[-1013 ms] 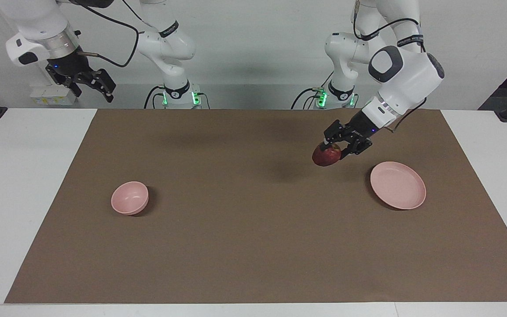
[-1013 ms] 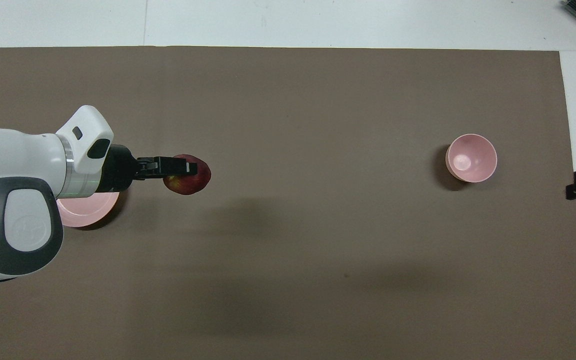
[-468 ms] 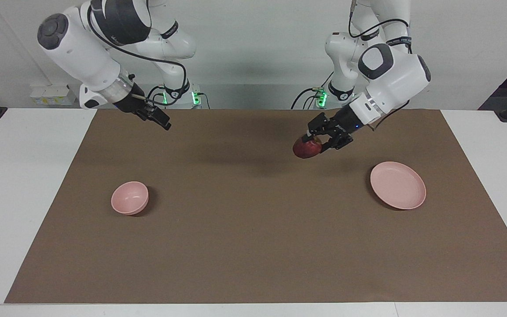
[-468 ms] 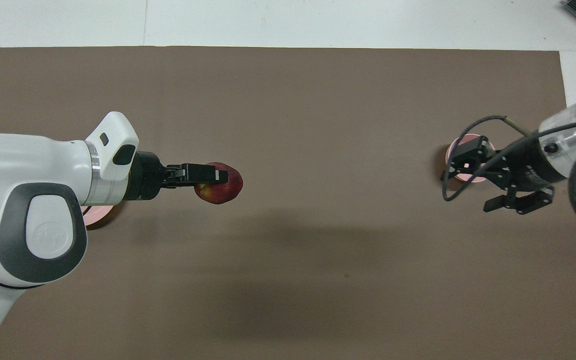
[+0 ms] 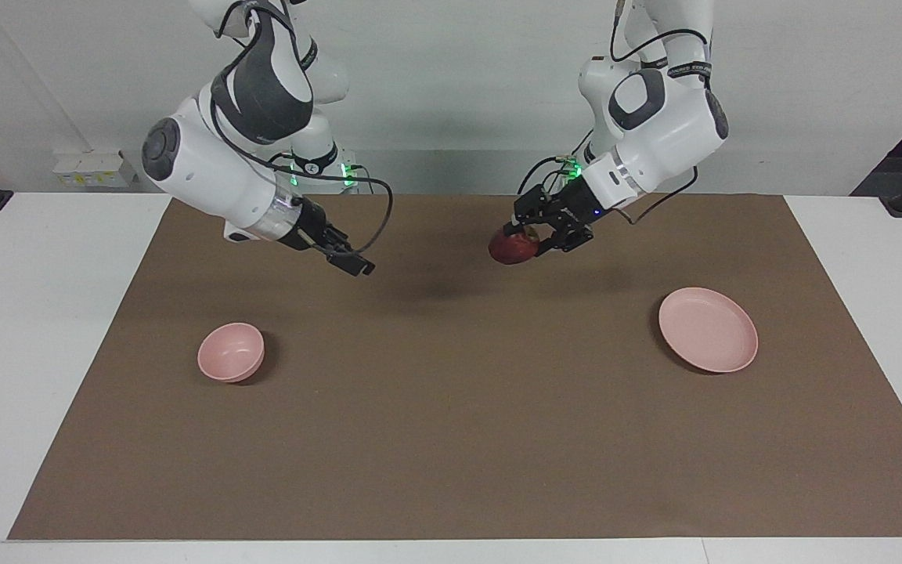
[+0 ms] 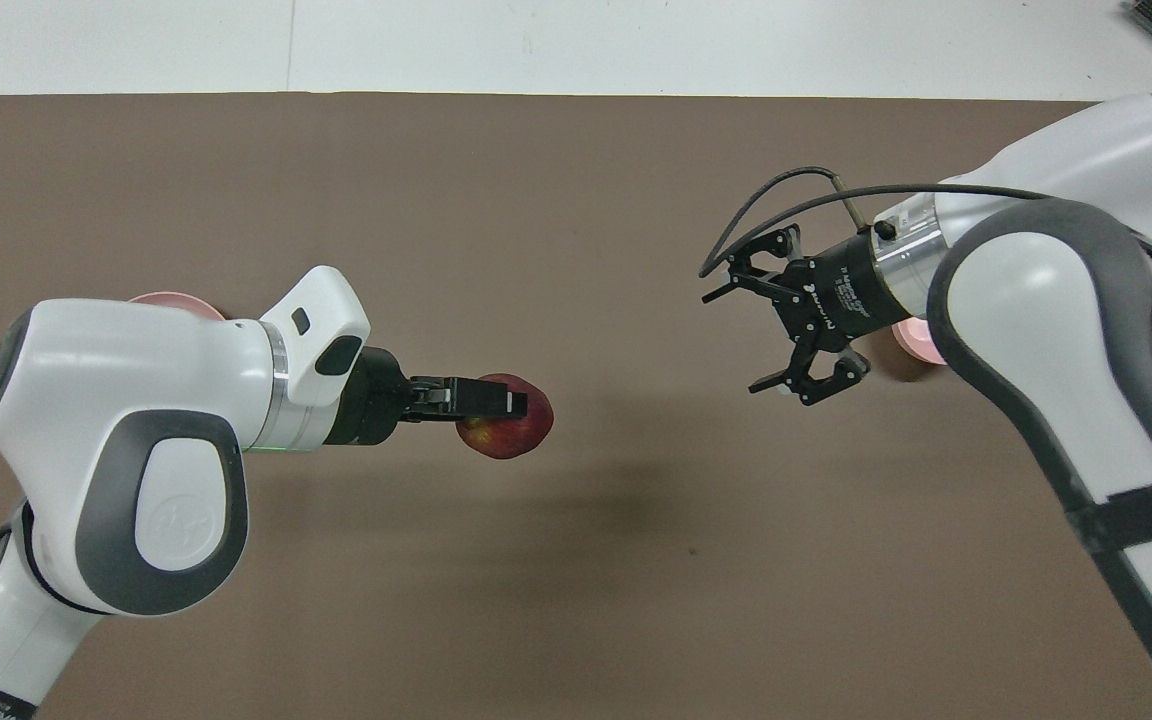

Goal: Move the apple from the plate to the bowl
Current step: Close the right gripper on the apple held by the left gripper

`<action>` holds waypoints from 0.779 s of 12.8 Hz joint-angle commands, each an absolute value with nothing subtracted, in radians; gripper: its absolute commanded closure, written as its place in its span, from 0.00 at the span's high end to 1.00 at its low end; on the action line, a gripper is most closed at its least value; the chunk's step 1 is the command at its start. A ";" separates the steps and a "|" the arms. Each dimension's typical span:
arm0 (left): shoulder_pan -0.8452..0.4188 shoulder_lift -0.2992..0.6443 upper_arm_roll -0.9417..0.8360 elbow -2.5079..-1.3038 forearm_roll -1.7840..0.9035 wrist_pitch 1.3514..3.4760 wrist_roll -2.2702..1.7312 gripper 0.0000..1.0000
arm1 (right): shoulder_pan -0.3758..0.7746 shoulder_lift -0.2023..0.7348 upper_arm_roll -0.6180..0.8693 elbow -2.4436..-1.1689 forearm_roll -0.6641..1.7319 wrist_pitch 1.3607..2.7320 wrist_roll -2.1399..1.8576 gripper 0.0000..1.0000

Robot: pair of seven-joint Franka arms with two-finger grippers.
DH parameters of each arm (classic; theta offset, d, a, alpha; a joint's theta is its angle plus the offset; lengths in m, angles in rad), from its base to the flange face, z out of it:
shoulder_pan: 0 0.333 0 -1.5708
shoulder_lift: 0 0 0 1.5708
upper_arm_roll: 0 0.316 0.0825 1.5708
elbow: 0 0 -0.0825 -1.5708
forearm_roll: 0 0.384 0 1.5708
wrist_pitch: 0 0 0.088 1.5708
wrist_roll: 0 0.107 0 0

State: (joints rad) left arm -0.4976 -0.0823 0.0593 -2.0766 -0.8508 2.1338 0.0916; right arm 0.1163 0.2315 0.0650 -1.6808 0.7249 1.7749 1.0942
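Fingers point(image 6: 481, 395) of the left gripper point(image 5: 525, 235) pinch the apple point(image 5: 512, 247) in the air above the brown surface point(image 5: 451, 439), at ten o'clock from the plate point(image 5: 708, 329) in the facing view. The overhead view shows the right gripper point(image 6: 771, 325) with its fingers spread; the bowl point(image 5: 231, 352) shows whole only in the facing view.

One camera looks down from high across the bench point(image 5: 44, 352) toward the robots at frame top, while the other looks steeply down from above them, sharing the brown mat point(image 6: 576, 600) half-turned.
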 commanded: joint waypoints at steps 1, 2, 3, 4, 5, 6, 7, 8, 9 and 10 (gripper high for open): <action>-0.515 -0.121 0.071 -2.109 -0.879 2.147 0.081 0.00 | 0.144 0.221 0.066 -1.761 0.885 1.889 1.150 1.00; -0.515 -0.117 0.068 -2.105 -0.911 2.186 0.081 0.00 | 0.156 0.219 0.066 -1.785 0.946 1.917 1.157 1.00; -0.525 -0.115 0.054 -2.105 -0.929 2.225 0.080 0.00 | 0.166 0.216 0.066 -1.807 1.009 1.946 1.164 1.00; -0.528 -0.106 0.052 -2.103 -0.933 2.247 0.081 0.00 | 0.190 0.212 0.066 -1.834 1.066 1.989 1.164 1.00; -0.528 -0.089 0.051 -2.095 -0.952 2.278 0.081 0.00 | 0.219 0.209 0.066 -1.851 1.086 2.024 1.164 1.00; -0.528 -0.069 0.051 -2.085 -0.971 2.305 0.081 0.00 | 0.238 0.201 0.066 -1.868 1.091 2.028 1.164 1.00; -0.526 -0.052 0.051 -2.069 -0.971 2.315 0.081 0.00 | 0.238 0.187 0.066 -1.884 1.095 2.016 1.164 1.00; -0.522 -0.046 0.051 -2.045 -0.971 2.315 0.081 0.00 | 0.239 0.170 0.066 -1.913 1.120 2.016 1.158 1.00; -0.511 -0.029 0.051 -2.025 -0.969 2.318 0.081 0.00 | 0.242 0.160 0.066 -1.928 1.156 2.022 1.152 1.00; -0.511 -0.022 0.051 -2.011 -0.966 2.344 0.080 0.00 | 0.256 0.158 0.066 -1.930 1.173 2.026 1.152 1.00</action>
State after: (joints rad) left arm -0.5063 -0.0469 0.0444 -2.0558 -0.9521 2.3111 0.0873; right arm 0.2470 0.2076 0.0653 -1.8731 1.1254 2.0008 1.1461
